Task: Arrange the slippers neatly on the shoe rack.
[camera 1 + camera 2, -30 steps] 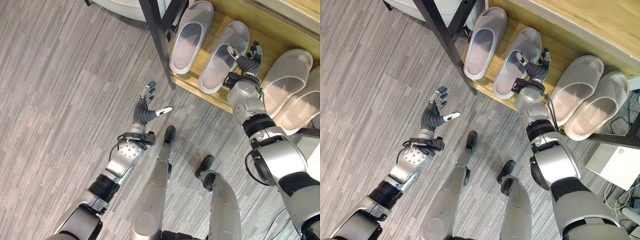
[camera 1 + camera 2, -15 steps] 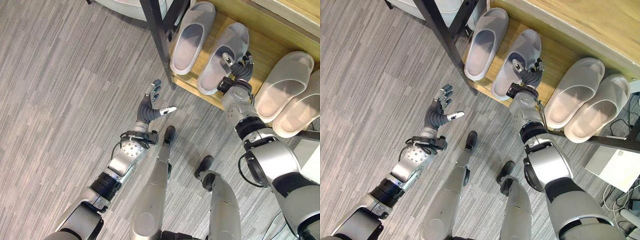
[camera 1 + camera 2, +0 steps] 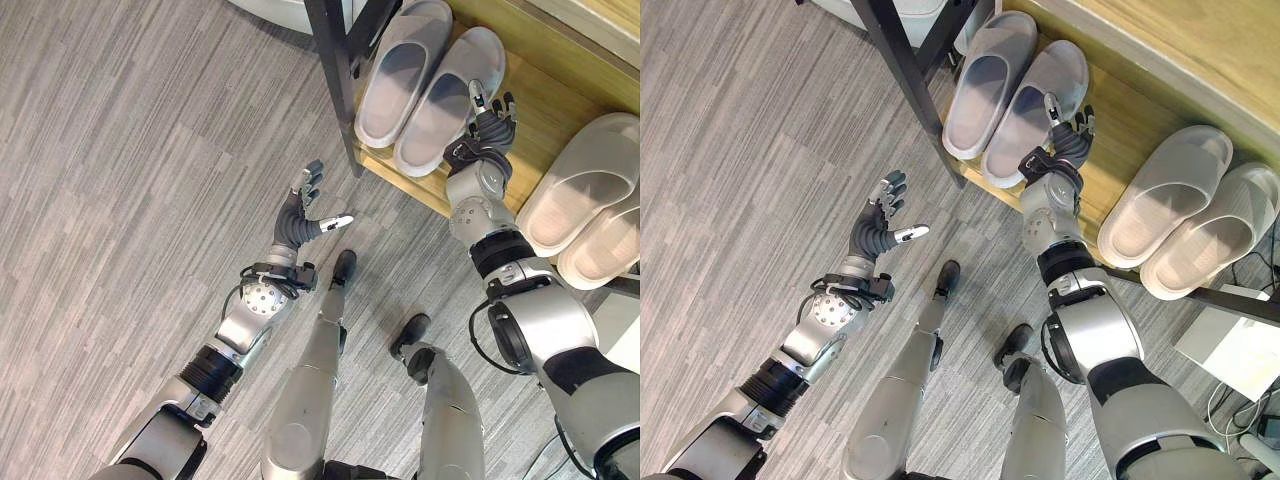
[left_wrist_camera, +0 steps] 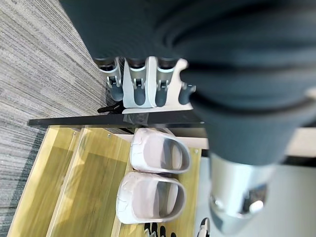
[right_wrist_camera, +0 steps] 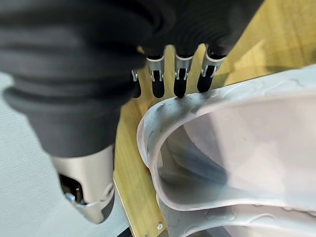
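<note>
**Pale slippers paired on the wooden rack**

Pale grey-white foam slippers, open-toed slides with a broad moulded strap and smooth footbed, lie on the light wooden shelf (image 3: 545, 75) of the shoe rack. The left pair (image 3: 425, 80) sits side by side, edges touching, just right of the rack's black metal post (image 3: 335, 75), heels just inside the shelf's near edge. The right pair (image 3: 590, 195) lies well apart from the first, also side by side and angled the same way.

The right hand (image 3: 488, 130) rests at the right side of the left pair's right slipper (image 3: 450, 100), its fingers straight and released, tips against the slipper's rim in the right wrist view. The left hand (image 3: 298, 215) hovers over the grey striped floor (image 3: 120, 200), near the post, fingers spread and relaxed, holding nothing.
</note>
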### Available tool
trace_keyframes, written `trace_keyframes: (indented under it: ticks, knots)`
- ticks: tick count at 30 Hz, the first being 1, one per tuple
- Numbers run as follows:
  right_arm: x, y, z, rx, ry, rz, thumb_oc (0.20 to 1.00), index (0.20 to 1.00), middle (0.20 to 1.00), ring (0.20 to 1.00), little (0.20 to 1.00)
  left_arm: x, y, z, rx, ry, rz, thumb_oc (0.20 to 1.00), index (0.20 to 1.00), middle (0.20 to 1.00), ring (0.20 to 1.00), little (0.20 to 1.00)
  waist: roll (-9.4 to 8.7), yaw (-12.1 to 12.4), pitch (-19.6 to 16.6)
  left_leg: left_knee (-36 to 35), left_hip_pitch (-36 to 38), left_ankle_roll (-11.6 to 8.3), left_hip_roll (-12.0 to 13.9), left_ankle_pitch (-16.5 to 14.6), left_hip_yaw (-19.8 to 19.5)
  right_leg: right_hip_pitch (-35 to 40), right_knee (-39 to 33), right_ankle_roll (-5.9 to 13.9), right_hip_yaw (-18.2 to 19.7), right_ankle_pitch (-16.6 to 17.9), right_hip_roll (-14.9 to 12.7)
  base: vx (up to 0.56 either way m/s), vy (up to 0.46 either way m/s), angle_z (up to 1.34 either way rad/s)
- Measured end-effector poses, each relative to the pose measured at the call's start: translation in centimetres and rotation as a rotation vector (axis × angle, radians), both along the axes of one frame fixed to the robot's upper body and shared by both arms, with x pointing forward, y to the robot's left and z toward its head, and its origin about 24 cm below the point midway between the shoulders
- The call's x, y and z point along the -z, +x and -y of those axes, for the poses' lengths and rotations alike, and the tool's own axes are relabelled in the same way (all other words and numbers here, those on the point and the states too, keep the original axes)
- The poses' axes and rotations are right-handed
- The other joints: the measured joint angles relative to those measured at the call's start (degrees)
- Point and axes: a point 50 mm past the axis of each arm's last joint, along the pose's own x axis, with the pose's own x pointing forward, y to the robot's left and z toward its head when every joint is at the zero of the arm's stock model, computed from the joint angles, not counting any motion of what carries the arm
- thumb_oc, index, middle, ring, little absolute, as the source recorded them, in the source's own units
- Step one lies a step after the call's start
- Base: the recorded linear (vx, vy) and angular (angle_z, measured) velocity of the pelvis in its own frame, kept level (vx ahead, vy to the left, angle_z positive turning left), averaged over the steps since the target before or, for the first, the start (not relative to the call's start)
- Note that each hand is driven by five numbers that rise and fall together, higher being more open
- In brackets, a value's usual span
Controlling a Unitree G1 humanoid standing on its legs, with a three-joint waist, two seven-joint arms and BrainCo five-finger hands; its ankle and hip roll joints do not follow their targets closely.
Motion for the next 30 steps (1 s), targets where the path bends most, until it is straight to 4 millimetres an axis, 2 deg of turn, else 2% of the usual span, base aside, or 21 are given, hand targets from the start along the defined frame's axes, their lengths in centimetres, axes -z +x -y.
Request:
trace_keyframes:
  ticks: [3, 5, 8, 11, 13, 14, 17, 20, 21, 22, 27, 30]
  knots:
    - [0.8, -0.2, -0.3, -0.009, -0.034, -0.008, 1.0, 1.0, 1.0, 1.0, 1.0, -0.1, 0.0, 0.1, 0.003, -0.003, 0.004, 1.0, 1.0, 1.0, 1.0, 1.0, 0.24, -0.1, 0.0, 0.1, 0.3, 0.0, 0.1, 0.0, 0.1, 0.3, 0.0, 0.0, 0.0, 0.0, 0.0, 0.0, 0.0, 0.0]
    - [2.3, -0.7, -0.1, -0.016, -0.062, -0.012, 1.0, 1.0, 1.0, 1.0, 1.0, -0.1, 0.0, 0.1, 0.003, -0.003, 0.003, 1.0, 1.0, 1.0, 1.0, 1.0, 0.28, -0.2, 0.0, 0.1, 1.7, 0.0, 0.0, 0.0, 0.2, 1.8, -0.3, 0.0, 0.1, 0.0, 0.0, 0.0, 0.0, 0.0]
    - [3.9, -1.4, -1.3, -0.06, -0.101, -0.018, 1.0, 1.0, 1.0, 1.0, 1.0, 0.0, 0.0, -0.1, -0.004, -0.008, 0.0, 1.0, 1.0, 1.0, 1.0, 1.0, 0.49, -0.6, 0.0, -0.1, 3.9, -0.18, 0.2, -0.2, 0.6, 3.8, -0.9, -0.02, 0.4, 0.1, 0.1, -0.11, 0.063, -0.07]
    - [7.3, -3.2, -3.5, -0.176, -0.21, -0.039, 1.0, 1.0, 1.0, 1.0, 1.0, 1.1, -0.4, -0.6, -0.016, -0.011, -0.037, 1.0, 1.0, 1.0, 1.0, 1.0, 0.5, -2.1, -0.1, -0.2, 6.4, -0.11, 0.8, -0.3, 1.4, 5.8, -1.6, -0.13, 1.2, 0.6, 0.4, 0.01, 0.024, -0.17]
    - [8.9, -5.4, -4.5, -0.251, -0.316, -0.013, 1.0, 1.0, 1.0, 1.0, 1.0, 2.1, -0.8, -1.8, -0.052, -0.033, -0.075, 1.0, 1.0, 1.0, 1.0, 1.0, 0.5, -2.6, -0.1, -1.5, 9.2, 0.25, 1.3, -0.6, 2.9, 7.9, -3.4, 0.11, 2.6, 1.6, 1.1, 0.06, 0.003, -0.38]
    - [10.8, -6.9, -4.9, -0.301, -0.401, -0.034, 1.0, 1.0, 1.0, 1.0, 1.0, 3.3, -1.2, -3.0, -0.095, -0.038, -0.122, 1.0, 1.0, 1.0, 1.0, 1.0, 0.47, -3.7, -0.2, -2.3, 12.1, 0.41, 1.6, -0.6, 3.9, 10.7, -5.3, 0.49, 3.3, 2.4, 1.4, 0.09, -0.002, -0.44]
    - [14.9, -9.5, -3.9, -0.318, -0.469, -0.135, 1.0, 1.0, 1.0, 1.0, 1.0, 6.2, -2.8, -4.1, -0.127, -0.039, -0.221, 1.0, 1.0, 1.0, 1.0, 1.0, 0.3, -6.7, -5.9, -4.6, 14.4, 0.73, 2.1, -1.4, 4.4, 13.4, -9.5, 1.14, 3.7, 3.8, 2.4, 0.09, -0.001, -0.2]
    - [18.0, -11.8, -2.9, -0.357, -0.52, -0.228, 1.0, 1.0, 1.0, 1.0, 1.0, 9.2, -4.7, -4.5, -0.148, -0.051, -0.339, 1.0, 1.0, 1.0, 1.0, 1.0, 0.14, -8.1, -9.0, -6.6, 19.6, 1.05, 2.7, -1.2, 6.1, 19.3, -15.2, 1.77, 4.8, 5.8, 3.6, 0.1, -0.001, -0.32]
    - [19.7, -13.0, -2.5, -0.392, -0.538, -0.28, 1.0, 1.0, 1.0, 1.0, 1.0, 11.1, -5.8, -4.9, -0.159, -0.039, -0.419, 1.0, 1.0, 1.0, 1.0, 1.0, 0.21, -8.9, -12.4, -8.2, 21.6, 1.14, 3.0, -1.3, 7.2, 21.5, -18.5, 2.02, 5.0, 6.9, 4.2, 0.1, 0.002, -0.25]
    - [20.4, -13.6, -2.1, -0.413, -0.553, -0.304, 1.0, 1.0, 1.0, 1.0, 1.0, 12.0, -6.3, -5.2, -0.167, -0.028, -0.456, 1.0, 1.0, 1.0, 1.0, 1.0, 0.24, -9.7, -13.7, -8.9, 22.8, 1.22, 3.1, -1.3, 7.3, 23.2, -20.3, 2.24, 5.0, 7.6, 4.5, 0.09, 0.002, -0.2]
    - [23.4, -16.6, 0.3, -0.506, -0.633, -0.432, 1.0, 1.0, 1.0, 1.0, 1.0, 13.8, -8.3, -7.5, -0.204, 0.045, -0.539, 1.0, 1.0, 1.0, 1.0, 1.0, 0.27, -11.3, -17.4, -9.2, 27.8, 1.51, 3.1, -3.3, 10.2, 30.4, -29.4, 3.21, 6.8, 11.0, 5.3, 0.06, -0.01, -0.24]
    - [25.5, -19.4, 2.2, -0.527, -0.633, -0.542, 1.0, 1.0, 1.0, 1.0, 1.0, 14.0, -8.6, -8.1, -0.151, 0.169, -0.546, 1.0, 1.0, 1.0, 1.0, 1.0, 0.34, -12.2, -19.2, -9.3, 29.5, 1.27, 2.9, -3.9, 11.4, 33.8, -33.9, 3.25, 7.8, 13.3, 5.5, 0.04, -0.02, -0.17]
